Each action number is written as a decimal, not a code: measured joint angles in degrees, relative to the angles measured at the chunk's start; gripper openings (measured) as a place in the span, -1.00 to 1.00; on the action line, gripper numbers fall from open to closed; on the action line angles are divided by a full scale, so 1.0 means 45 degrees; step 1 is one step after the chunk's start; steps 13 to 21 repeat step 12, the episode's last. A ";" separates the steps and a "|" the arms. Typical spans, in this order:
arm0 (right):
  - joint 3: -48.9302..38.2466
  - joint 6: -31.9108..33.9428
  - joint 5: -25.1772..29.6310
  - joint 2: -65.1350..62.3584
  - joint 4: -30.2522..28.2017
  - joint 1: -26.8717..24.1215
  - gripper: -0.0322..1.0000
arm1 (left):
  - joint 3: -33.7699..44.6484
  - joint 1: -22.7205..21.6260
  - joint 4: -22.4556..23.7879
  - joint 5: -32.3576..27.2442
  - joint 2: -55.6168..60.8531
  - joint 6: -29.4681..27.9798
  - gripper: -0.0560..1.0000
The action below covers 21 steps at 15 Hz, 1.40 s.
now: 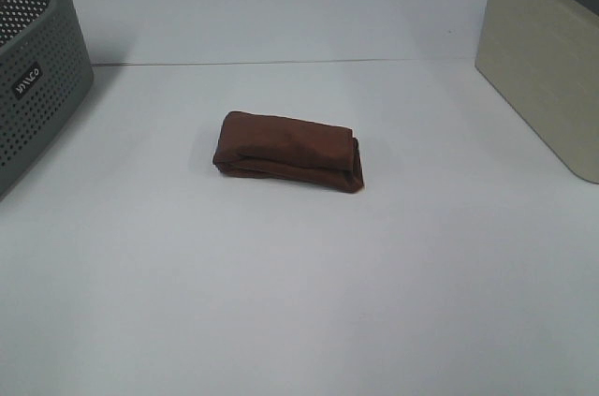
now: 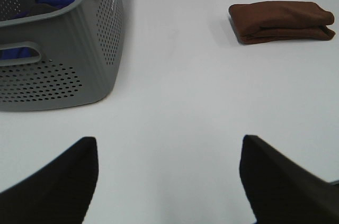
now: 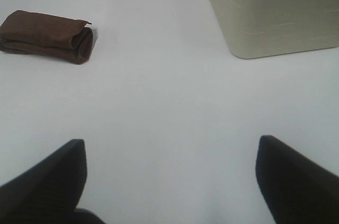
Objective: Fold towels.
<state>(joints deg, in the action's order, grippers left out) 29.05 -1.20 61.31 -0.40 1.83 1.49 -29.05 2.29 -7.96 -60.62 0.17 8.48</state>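
The dark reddish-brown towel (image 1: 287, 151) lies folded into a compact bundle at the middle of the white table (image 1: 299, 302). It also shows in the left wrist view (image 2: 280, 20) and in the right wrist view (image 3: 46, 35). No white tag shows. My left gripper (image 2: 169, 179) is open and empty, well away from the towel, near the grey basket. My right gripper (image 3: 169, 179) is open and empty, well away from the towel. Neither gripper shows in the exterior high view.
A grey perforated basket (image 1: 33, 87) stands at the far left, holding something blue (image 2: 47, 1). A beige box (image 1: 547, 64) stands at the far right; it also shows in the right wrist view (image 3: 270, 12).
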 joint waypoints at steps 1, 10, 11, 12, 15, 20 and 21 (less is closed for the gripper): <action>0.0000 0.0000 0.0000 0.0000 0.0000 0.0000 0.65 | 0.0000 0.0000 0.0000 0.0000 0.0000 0.0000 0.45; 0.0000 0.0000 0.0000 0.0000 0.0000 0.0000 0.65 | 0.0000 0.0000 0.0000 0.0000 0.0000 0.0000 0.45; 0.0000 0.0000 0.0000 0.0000 0.0000 0.0000 0.65 | 0.0000 0.0000 0.0000 0.0000 0.0000 0.0000 0.45; 0.0000 0.0000 0.0000 0.0000 0.0000 0.0000 0.65 | 0.0000 0.0000 0.0000 0.0000 0.0000 0.0000 0.45; 0.0000 0.0000 0.0000 0.0000 0.0000 0.0000 0.65 | 0.0000 0.0000 0.0000 0.0000 0.0000 0.0000 0.45; 0.0000 0.0000 0.0000 0.0000 0.0000 0.0000 0.65 | 0.0000 0.0000 0.0000 0.0000 0.0000 0.0000 0.45; 0.0000 0.0000 0.0000 0.0000 0.0000 0.0000 0.65 | 0.0000 0.0000 0.0000 0.0000 0.0000 0.0000 0.45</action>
